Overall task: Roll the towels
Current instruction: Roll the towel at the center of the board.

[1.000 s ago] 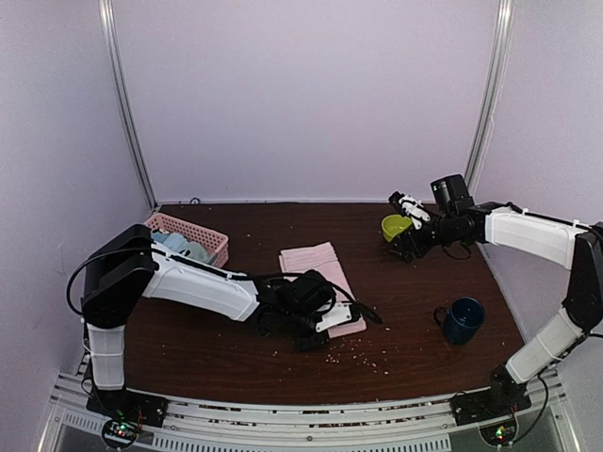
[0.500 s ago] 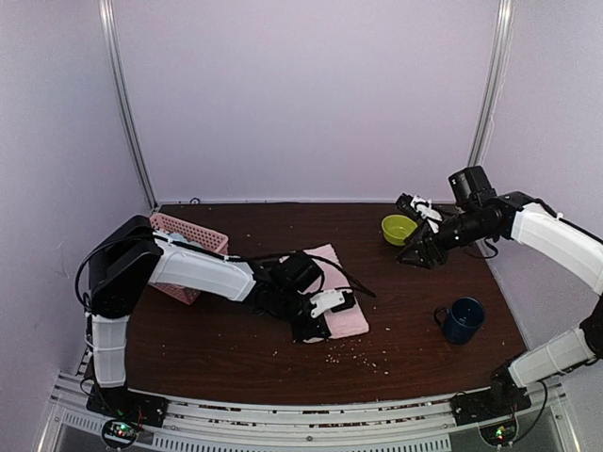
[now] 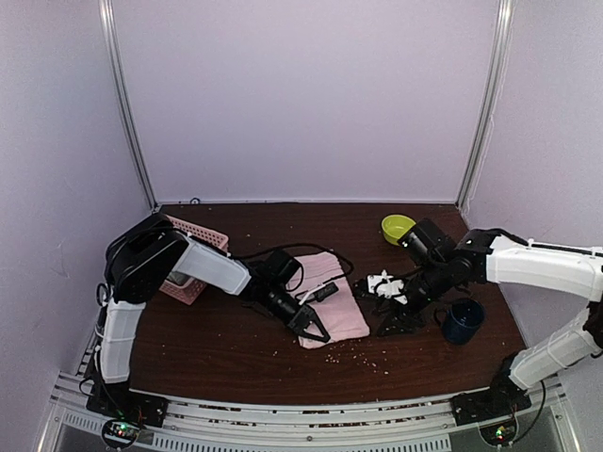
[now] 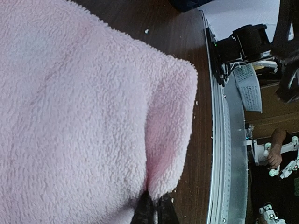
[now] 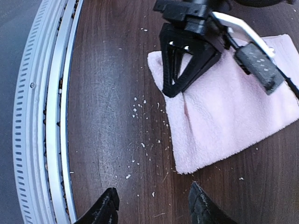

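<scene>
Left wrist view shows the left hand (image 4: 152,212) clenched, its dark fingertips pressed together on an edge of the pink towel (image 4: 70,116). The cloth puckers up into a raised fold right at the pinch. From there the fleece spreads out and fills most of that view. A strip of dark bench (image 4: 187,42) lies past the towel's corner, and the metal rail (image 4: 224,140) runs beyond that.

From the right wrist view, the left hand (image 5: 170,91) has its black fingers meeting in a point on the towel's (image 5: 233,116) corner, with a crease running away from the tips. The rest of the cloth lies flat on the bench (image 5: 103,93).

The right hand (image 5: 154,207) is released, its two fingers spread wide with nothing between them. It is over bare wood just short of the towel's edge. Pale crumbs (image 5: 140,144) are scattered between this hand and the cloth, and the rail (image 5: 51,116) curves past on the far side of them.

From the top external view, the left hand (image 3: 316,325) and right hand (image 3: 391,315) sit on opposite sides of the towel (image 3: 334,297), near each other but apart. A blue mug (image 3: 464,320) stands just beside the right hand, on the side away from the cloth. A green bowl (image 3: 397,227) sits farther out, towards the back wall. Behind the left arm, a pink basket (image 3: 203,235) is mostly hidden, and I cannot tell what it holds.
</scene>
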Available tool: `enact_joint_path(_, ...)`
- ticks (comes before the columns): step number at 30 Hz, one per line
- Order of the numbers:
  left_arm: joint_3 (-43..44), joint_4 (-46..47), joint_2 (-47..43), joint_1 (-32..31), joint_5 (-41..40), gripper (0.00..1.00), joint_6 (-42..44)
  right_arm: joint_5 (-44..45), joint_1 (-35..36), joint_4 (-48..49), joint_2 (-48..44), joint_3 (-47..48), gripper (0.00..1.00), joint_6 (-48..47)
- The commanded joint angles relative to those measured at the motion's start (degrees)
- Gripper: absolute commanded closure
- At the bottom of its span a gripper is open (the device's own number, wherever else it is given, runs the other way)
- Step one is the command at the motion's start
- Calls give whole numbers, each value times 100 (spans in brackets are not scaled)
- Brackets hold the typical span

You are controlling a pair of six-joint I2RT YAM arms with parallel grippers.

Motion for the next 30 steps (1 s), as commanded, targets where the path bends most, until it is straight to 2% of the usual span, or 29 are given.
enact_joint_path(1,-99,432,201,96,583,100,-571,814,534,982,295,-202,45,-89)
enact_joint_path(6,-45,374,282,123,538,100,-557,1148,822,1807,975,-54,42,-13)
enact_joint_path(16,17,174,330,149,482,100,-403,1405,927,2366,2091,79,46,-234)
enact_joint_path(18,26,153,335,147,456,100,-391,1308,931,2368,2226,109,54,-262)
enact_joint_path(22,48,43,264,146,372,100,-326,922,932,2003,2520,337,82,-344)
enact_joint_path(25,0,-138,-2,157,43,98,-122,654,920,1504,2735,562,95,-374)
enact_joint_path(27,-180,-250,-485,157,-549,83,146,333,869,980,2887,802,98,-339)
enact_joint_path(28,-342,-218,-809,153,-1024,68,259,108,834,549,2981,967,99,-297)
enact_joint_path(29,-584,-143,-1197,132,-1578,46,373,-178,775,183,3108,1148,100,-251)
enact_joint_path(30,-856,8,-1590,124,-2013,40,494,-472,697,-156,3249,1393,100,-201)
